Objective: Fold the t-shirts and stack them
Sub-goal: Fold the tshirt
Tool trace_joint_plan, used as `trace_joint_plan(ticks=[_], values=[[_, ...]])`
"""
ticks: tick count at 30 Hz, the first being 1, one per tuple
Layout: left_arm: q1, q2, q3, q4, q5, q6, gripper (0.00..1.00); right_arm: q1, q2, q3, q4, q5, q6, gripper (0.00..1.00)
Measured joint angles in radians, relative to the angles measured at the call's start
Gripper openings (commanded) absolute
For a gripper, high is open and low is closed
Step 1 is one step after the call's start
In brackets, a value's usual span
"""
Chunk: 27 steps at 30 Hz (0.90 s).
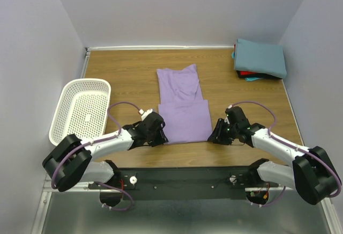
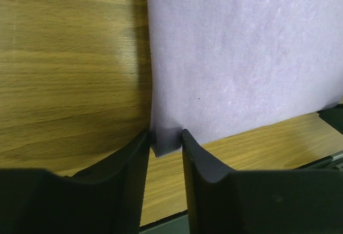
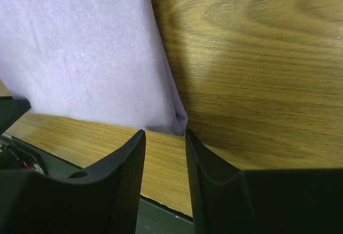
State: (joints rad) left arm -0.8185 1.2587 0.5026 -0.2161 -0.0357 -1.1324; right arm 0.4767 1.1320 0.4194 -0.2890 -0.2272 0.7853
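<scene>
The lavender t-shirt lies flat in the middle of the table, folded into a long strip with its near part doubled over. My left gripper is at its near left corner; in the left wrist view the corner lies between the two closing fingertips. My right gripper is at the near right corner; in the right wrist view that corner lies just ahead of the parted fingers, not between them. A folded teal t-shirt lies on a red one at the back right.
A white perforated basket stands at the left, beside the left arm. The table's near edge is right behind both grippers. Walls close the table at the back and on both sides.
</scene>
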Motion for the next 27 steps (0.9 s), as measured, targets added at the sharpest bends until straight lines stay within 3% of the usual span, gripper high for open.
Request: trace_joint_plan(ticks=[13, 15, 27], values=[[-0.035, 0.046, 0.026, 0.006, -0.003, 0.003, 0.26, 0.000, 0.000, 0.000, 0.000, 0.001, 0.000, 0.43], [-0.035, 0.046, 0.026, 0.006, -0.003, 0.004, 0.20, 0.000, -0.001, 0.000, 0.000, 0.006, 0.000, 0.43], [-0.035, 0.040, 0.026, -0.010, -0.005, 0.013, 0.18, 0.000, -0.001, 0.002, 0.009, 0.058, 0.001, 0.43]])
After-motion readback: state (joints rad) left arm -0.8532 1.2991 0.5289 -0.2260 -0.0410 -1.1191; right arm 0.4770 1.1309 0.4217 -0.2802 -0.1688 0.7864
